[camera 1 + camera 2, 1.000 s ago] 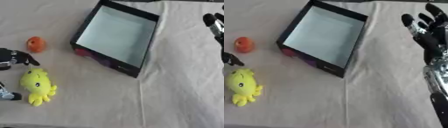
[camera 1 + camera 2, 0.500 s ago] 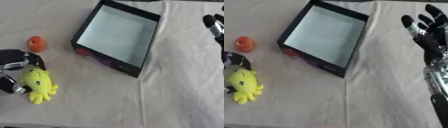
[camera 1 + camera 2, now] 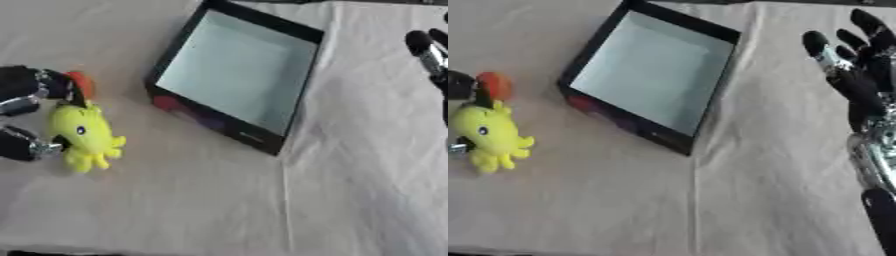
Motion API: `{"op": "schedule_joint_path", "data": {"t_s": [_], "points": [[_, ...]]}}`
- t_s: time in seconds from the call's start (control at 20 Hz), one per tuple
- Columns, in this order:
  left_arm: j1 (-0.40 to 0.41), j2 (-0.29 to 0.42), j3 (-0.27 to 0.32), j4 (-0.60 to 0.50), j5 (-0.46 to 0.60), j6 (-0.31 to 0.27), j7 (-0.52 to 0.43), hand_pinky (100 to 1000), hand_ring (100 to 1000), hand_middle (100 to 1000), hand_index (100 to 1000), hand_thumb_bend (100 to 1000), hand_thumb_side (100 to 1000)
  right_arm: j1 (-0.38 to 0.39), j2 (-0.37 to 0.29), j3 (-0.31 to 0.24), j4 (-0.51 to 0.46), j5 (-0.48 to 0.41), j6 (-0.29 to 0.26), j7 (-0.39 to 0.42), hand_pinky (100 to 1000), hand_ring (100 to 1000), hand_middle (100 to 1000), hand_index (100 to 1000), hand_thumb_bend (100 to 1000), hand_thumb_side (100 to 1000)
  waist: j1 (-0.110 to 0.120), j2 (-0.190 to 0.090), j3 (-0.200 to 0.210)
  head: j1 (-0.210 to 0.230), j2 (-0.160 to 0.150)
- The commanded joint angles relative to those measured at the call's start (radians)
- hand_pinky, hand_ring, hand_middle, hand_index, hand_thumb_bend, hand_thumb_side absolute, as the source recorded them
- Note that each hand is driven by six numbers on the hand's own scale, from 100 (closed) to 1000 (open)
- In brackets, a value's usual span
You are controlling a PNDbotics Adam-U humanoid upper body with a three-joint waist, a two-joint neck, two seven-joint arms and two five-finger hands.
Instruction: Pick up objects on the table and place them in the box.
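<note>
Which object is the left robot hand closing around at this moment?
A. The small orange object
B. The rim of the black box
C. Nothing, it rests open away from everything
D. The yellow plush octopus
D: in the left eye view the left robot hand has its fingers either side of the yellow plush octopus, while the small orange object sits just behind and the black box stands apart, empty.

Left hand point(image 3: 31, 117) curled at left edge; right hand point(image 3: 859, 75) open, fingers up, right side

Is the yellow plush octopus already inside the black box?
No, the yellow plush octopus is held in the left hand, left of the black box.
</note>
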Motion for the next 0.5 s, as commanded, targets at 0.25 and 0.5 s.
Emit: {"op": "schedule_joint_path", "data": {"t_s": [0.25, 0.5], "points": [[-0.193, -0.021, -0.034, -0.068, 0.037, -0.01, 0.014, 727, 657, 656, 583, 236, 100, -0.006, -0.039, -0.012, -0.015, 0.002, -0.003, -0.002, 931, 895, 922, 854, 717, 314, 0.007, -0.032, 0.01, 0.001, 0.007], [-0.323, -0.113, -0.071, 0.016, 0.023, 0.0, -0.034, 725, 650, 649, 582, 238, 100, -0.01, -0.039, -0.017, -0.008, -0.001, -0.003, -0.007, 932, 895, 922, 854, 715, 318, 0.007, -0.036, 0.009, 0.007, 0.007]]}}
